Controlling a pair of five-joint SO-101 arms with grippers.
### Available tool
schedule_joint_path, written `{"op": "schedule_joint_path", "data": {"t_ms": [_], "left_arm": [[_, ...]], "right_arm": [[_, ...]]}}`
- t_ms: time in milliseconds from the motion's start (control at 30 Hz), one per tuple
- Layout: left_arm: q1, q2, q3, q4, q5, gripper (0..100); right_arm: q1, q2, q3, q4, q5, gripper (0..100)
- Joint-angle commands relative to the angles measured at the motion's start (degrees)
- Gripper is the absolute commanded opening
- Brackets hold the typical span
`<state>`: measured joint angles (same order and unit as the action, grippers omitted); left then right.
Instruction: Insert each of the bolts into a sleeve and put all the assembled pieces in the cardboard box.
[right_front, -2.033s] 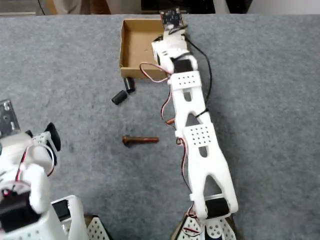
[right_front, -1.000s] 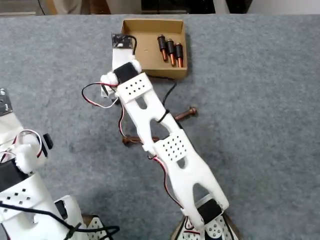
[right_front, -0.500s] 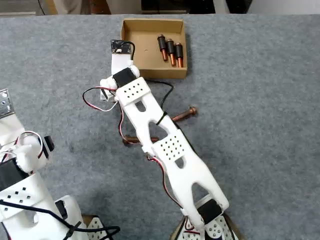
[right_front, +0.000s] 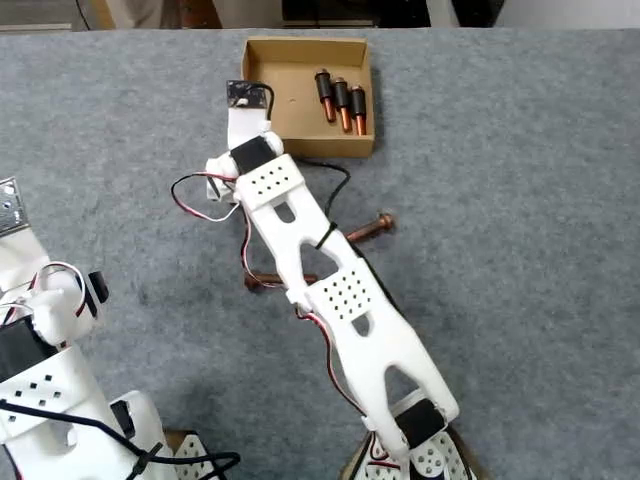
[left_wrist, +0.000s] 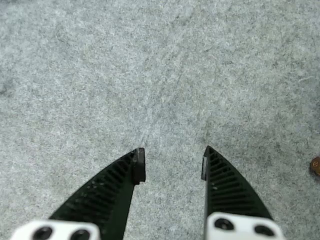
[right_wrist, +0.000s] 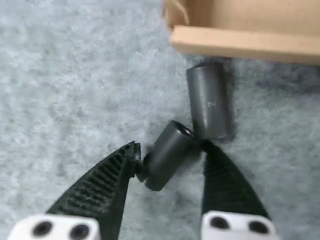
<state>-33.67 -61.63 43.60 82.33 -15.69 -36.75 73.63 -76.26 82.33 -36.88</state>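
Two black sleeves lie on the grey carpet beside the cardboard box (right_wrist: 245, 42). One sleeve (right_wrist: 167, 155) lies slantwise between the fingers of my right gripper (right_wrist: 170, 146), which is open around it. The other sleeve (right_wrist: 209, 100) rests just beyond, close to the box wall. In the high view the box (right_front: 285, 120) holds three assembled pieces (right_front: 341, 99). One copper bolt (right_front: 366, 228) lies right of the right arm (right_front: 300, 230), and another bolt (right_front: 262, 281) is half hidden under it. My left gripper (left_wrist: 172, 150) is open over bare carpet at the lower left (right_front: 92, 293).
A copper bolt end (left_wrist: 316, 165) peeks in at the edge of the left wrist view. The right arm stretches diagonally across the middle of the table. Open carpet lies to the right of the box and along the left side.
The right arm swung from over the box to the sleeves at the box's left, uncovering the three pieces inside. The left arm lowered toward the carpet. Little moved in the last half second.
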Motion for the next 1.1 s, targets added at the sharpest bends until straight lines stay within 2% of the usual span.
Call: {"op": "schedule_joint_path", "data": {"t_ms": [0, 333, 500, 667, 900, 1067], "left_arm": [[-0.26, -0.04, -0.26, -0.35, -0.44, 19], [-0.35, -0.04, -0.26, -0.35, -0.44, 19], [-0.35, -0.04, -0.26, -0.35, -0.44, 19], [-0.44, -0.04, -0.26, -0.35, -0.44, 19], [-0.35, -0.04, -0.26, 0.00, -0.53, 19], [0.62, -0.04, -0.70, 1.76, -3.60, 19]], "right_arm": [[-1.19, -0.31, 0.40, 1.93, 0.97, 14.4], [-0.84, -0.31, 0.31, 8.70, 2.73, 13.5], [-0.84, -0.31, 0.31, 9.05, 5.98, 0.0], [0.22, -0.31, 0.31, 9.41, 6.77, 1.9], [1.89, -0.40, -8.31, 20.13, 7.03, 0.2], [2.51, -2.42, -12.26, 20.13, 12.40, 0.2]]}}
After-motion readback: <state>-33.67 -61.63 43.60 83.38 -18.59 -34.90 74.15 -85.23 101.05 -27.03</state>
